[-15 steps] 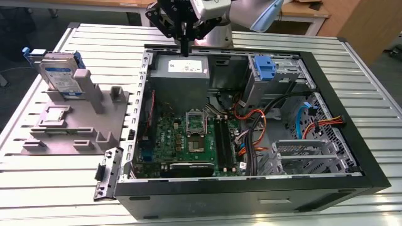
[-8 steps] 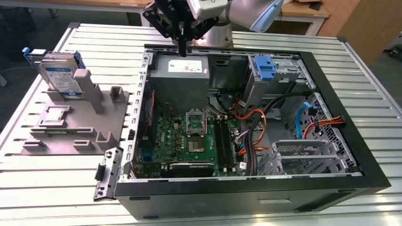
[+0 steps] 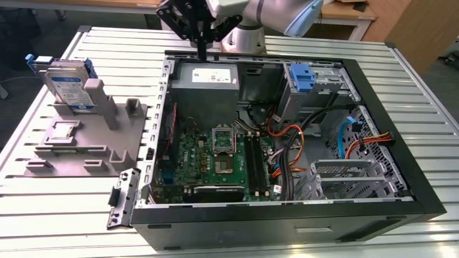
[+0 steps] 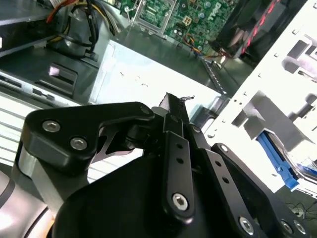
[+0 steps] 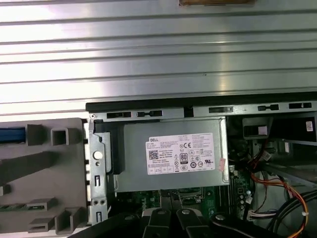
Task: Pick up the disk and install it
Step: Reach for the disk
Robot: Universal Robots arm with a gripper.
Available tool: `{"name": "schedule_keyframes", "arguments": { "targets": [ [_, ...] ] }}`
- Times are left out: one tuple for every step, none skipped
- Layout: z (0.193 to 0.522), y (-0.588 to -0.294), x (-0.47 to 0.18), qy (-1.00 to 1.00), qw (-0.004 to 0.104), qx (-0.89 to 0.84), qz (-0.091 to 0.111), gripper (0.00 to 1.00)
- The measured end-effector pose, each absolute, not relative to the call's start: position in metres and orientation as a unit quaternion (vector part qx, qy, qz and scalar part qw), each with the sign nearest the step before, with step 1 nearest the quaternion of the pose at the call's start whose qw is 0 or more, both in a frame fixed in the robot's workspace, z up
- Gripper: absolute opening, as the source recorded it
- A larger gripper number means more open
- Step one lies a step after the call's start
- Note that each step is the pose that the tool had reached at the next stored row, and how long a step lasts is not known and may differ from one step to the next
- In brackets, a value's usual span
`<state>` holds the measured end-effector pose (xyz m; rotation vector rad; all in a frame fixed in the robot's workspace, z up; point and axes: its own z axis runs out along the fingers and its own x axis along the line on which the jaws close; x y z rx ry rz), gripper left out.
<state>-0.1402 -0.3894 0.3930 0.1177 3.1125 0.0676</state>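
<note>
Starting near: open black computer case (image 3: 287, 215) lying flat on the slatted metal tabletop (image 3: 57, 215), green motherboard (image 3: 215, 156) exposed inside, bare metal drive cage (image 3: 348, 177) at its near right corner. Over on the exterior view's left, just beside the case, a grey moulded fixture (image 3: 107, 142). Standing on edge at that fixture's far end, outside the case: the flat silver disk (image 3: 72, 88) with white-and-blue label and blue carrier frame, nothing touching it but the fixture. Farther back, inside the case, the big grey power-supply box (image 3: 206, 80) with white label; same box (image 5: 168, 153) square-on in the first wrist view. Farthest of all, hovering above the case's far wall, black fingers (image 3: 203, 54) pressed together and gripping nothing; same closed fingers (image 4: 173, 119) in the second wrist view.
</note>
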Motion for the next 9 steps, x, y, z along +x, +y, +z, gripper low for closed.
{"name": "schedule_keyframes", "arguments": {
  "targets": [
    [0.3928, -0.3891, -0.1440, 0.999, 0.013, 0.038, 0.022, 0.10],
    [0.3927, -0.3890, -0.1475, 0.999, 0.013, 0.038, 0.022, 0.10],
    [0.3926, -0.3889, -0.1502, 0.999, 0.013, 0.038, 0.022, 0.10],
    [0.3925, -0.3889, -0.1514, 0.999, 0.013, 0.038, 0.022, 0.10],
    [0.3925, -0.3889, -0.1515, 0.999, 0.013, 0.038, 0.022, 0.10],
    [0.3925, -0.3889, -0.1515, 0.999, 0.013, 0.038, 0.022, 0.10],
    [0.3925, -0.3889, -0.1516, 0.999, 0.013, 0.038, 0.022, 0.10],
    [0.3925, -0.3889, -0.1516, 0.999, 0.013, 0.038, 0.022, 0.10],
    [0.3925, -0.3889, -0.1516, 0.999, 0.013, 0.038, 0.022, 0.10]
  ]
}}
